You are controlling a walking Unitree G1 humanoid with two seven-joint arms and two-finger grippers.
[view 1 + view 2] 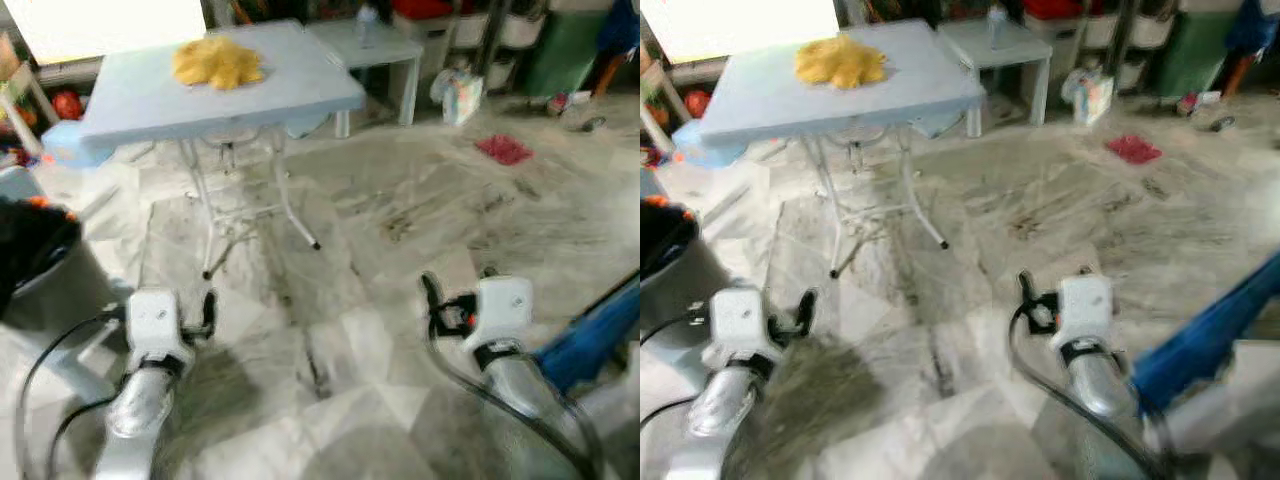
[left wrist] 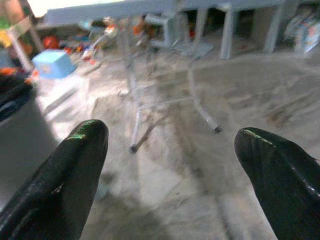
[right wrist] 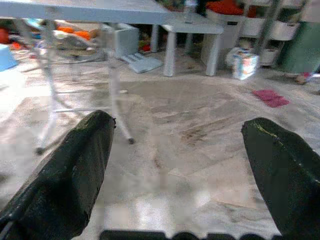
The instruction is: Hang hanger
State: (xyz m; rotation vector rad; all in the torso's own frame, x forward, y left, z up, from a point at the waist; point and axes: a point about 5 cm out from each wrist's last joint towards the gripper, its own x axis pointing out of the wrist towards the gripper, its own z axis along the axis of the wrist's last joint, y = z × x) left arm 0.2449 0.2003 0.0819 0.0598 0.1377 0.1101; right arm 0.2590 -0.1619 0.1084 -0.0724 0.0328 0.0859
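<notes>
the left gripper (image 2: 170,145) and the right gripper (image 3: 177,135) hung low over a marbled grey floor (image 1: 400,200), each with its two black fingers spread wide apart and nothing between them. which of the things in the room was the hanger could not be told from these blurred views; none lay between either pair of fingers or touched them.

ahead of the robot stood a light blue folding table (image 1: 300,80) on thin white legs, well apart from both grippers, with a crumpled yellow cloth (image 1: 217,62) lying on its top. behind it was a small white table (image 1: 375,45) that carried a clear bottle (image 3: 188,10), and a white and blue package (image 1: 460,97) stood on the floor just beside that table's leg.

at the robot's left a dark bin (image 1: 50,290) held something black (image 1: 35,235), with a spot of orange at the rim. farther back on that side a blue tub (image 2: 52,63) sat on the floor; its contents could not be made out. pale baskets (image 1: 470,28) lined a shelf at the back, with something red (image 1: 425,8) above them, and a green bin (image 1: 565,50) stood near them.

a red rag (image 1: 503,149) lay flat on the floor to the right, and a long blue object (image 1: 590,335), too blurred to identify, slanted just beside the right arm.
</notes>
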